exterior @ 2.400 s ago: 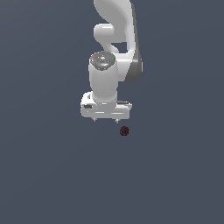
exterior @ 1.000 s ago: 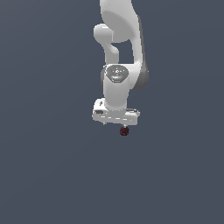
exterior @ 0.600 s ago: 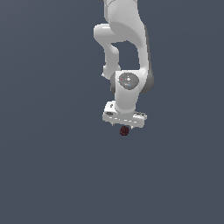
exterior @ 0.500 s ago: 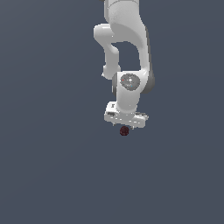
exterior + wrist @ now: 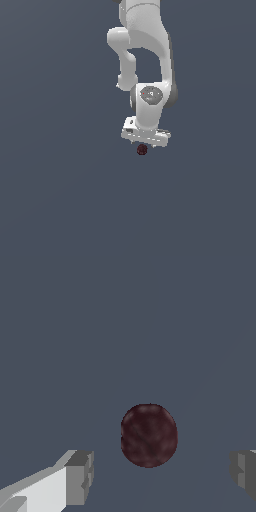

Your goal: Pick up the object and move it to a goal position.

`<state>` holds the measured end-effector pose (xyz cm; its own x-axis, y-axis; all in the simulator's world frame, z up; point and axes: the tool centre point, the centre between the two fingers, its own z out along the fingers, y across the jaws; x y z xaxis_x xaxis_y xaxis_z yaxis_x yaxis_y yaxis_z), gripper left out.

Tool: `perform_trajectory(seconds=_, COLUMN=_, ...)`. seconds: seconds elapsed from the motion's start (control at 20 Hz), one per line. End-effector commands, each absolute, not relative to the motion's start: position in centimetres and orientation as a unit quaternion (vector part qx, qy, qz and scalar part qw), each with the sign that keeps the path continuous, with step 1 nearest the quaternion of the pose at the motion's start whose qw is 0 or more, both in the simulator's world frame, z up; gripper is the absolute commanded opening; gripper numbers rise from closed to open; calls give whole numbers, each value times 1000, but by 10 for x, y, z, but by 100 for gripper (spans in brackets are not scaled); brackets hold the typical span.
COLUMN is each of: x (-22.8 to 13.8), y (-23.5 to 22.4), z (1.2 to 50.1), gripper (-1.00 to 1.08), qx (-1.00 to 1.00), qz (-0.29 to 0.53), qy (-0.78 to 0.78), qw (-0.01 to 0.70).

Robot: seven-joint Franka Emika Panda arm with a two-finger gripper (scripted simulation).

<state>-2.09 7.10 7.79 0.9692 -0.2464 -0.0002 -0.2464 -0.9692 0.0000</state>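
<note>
The object is a small dark maroon ball (image 5: pixel 142 149) with a mottled surface, lying on the flat grey ground. In the exterior view my white gripper (image 5: pixel 144 145) hangs right over it, and the ball shows just under the hand. In the wrist view the ball (image 5: pixel 149 434) sits between my two fingertips (image 5: pixel 80 477), with a clear gap on each side. The gripper (image 5: pixel 162 476) is open and touches nothing.
The grey ground (image 5: pixel 60 190) is plain and featureless all around. The white arm (image 5: pixel 145 55) rises above the gripper toward the top of the exterior view. No goal marker shows.
The arm has moved toward the exterior view's right and come down over the ball. The ball has not moved. The fingers stay open.
</note>
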Motion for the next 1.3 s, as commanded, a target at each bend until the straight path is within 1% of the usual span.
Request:
perform_trajectory(seconds=0.0, x=-21, y=71, z=74, gripper=100, qx=-992, qz=0, qy=124, qw=0)
perform_trajectory(seconds=0.45, x=-23, y=71, z=35, gripper=100, qx=-992, qz=0, qy=126, qw=0)
perform_trajectory(seconds=0.7, x=-22, y=71, z=28, gripper=100, qx=-992, qz=0, qy=126, qw=0)
perform_trajectory(seconds=0.75, x=-22, y=71, z=28, gripper=-100, qx=-992, qz=0, qy=126, qw=0)
perform_trajectory(seconds=1.25, x=-22, y=72, z=29, gripper=-100, qx=-992, qz=0, qy=126, qw=0)
